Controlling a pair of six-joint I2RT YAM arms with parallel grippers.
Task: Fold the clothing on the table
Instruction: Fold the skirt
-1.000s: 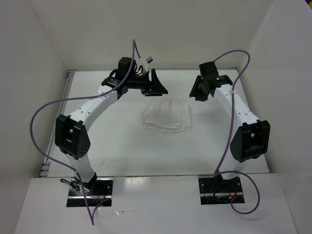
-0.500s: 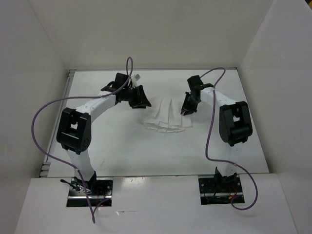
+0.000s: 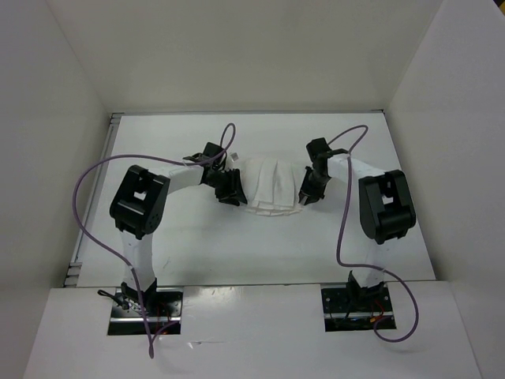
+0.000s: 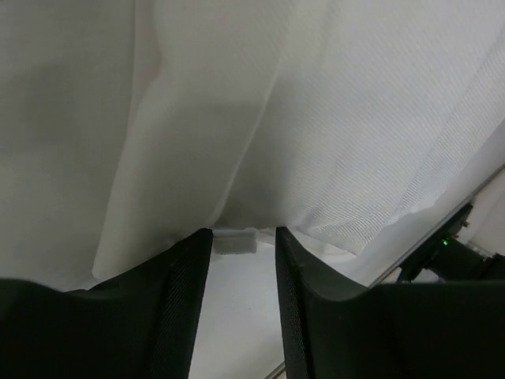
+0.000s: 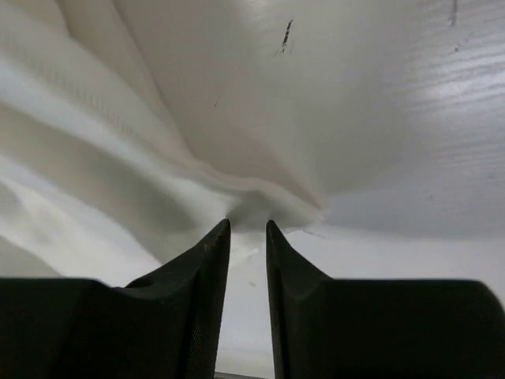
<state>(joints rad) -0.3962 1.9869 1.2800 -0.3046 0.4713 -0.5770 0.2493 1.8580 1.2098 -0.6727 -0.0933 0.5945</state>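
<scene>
The clothing [image 3: 272,185] is a white pleated garment lying mid-table, its near edge bowed between the two grippers. My left gripper [image 3: 230,188] is at its left side and my right gripper [image 3: 308,192] at its right side. From the left wrist, folds of the clothing [image 4: 316,118] run down to the left gripper [image 4: 243,233], whose jaws stand a little apart with fabric and a small white tag [image 4: 235,241] at the tips. The right gripper [image 5: 248,223] is nearly closed, at a bunched edge of the clothing [image 5: 118,118].
The white table [image 3: 197,245] is boxed in by upright white walls at the back [image 3: 252,55] and both sides. A metal edge [image 3: 110,158] runs along the left. Purple cables [image 3: 87,189] loop off both arms. The arm bases [image 3: 142,304] sit at the near edge.
Both grippers have come down from the far side toward the near middle and closed further. They now sit at the garment's two sides, and its far edge lies about where it was.
</scene>
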